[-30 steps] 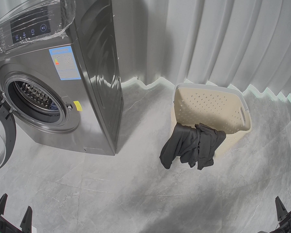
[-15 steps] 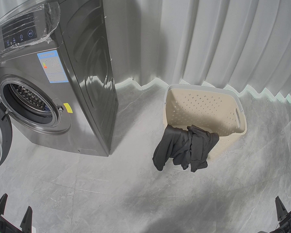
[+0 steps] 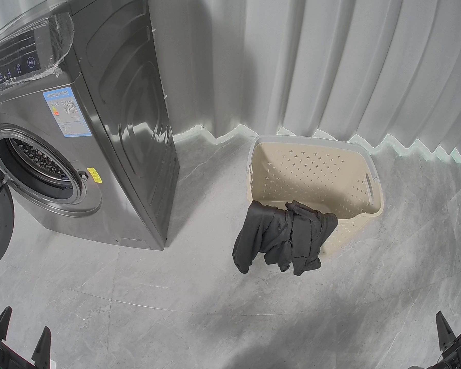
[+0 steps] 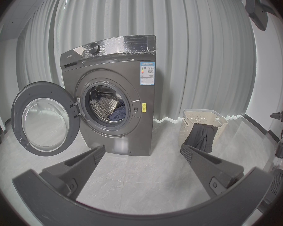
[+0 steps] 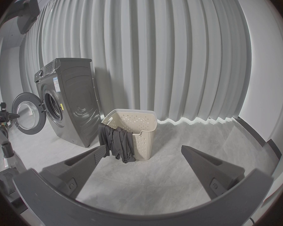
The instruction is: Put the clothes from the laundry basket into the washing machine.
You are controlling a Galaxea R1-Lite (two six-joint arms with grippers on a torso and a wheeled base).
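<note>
Basket (image 3: 312,175) on grey floor (image 3: 189,303), curtain (image 3: 317,52) behind

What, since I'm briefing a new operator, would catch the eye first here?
The grey washing machine stands on the left, its round door swung wide open with a bluish cloth lying in the drum. Next, the dark garment draped over the near rim of the cream laundry basket, which stands on the floor to the machine's right before a white curtain.
</note>
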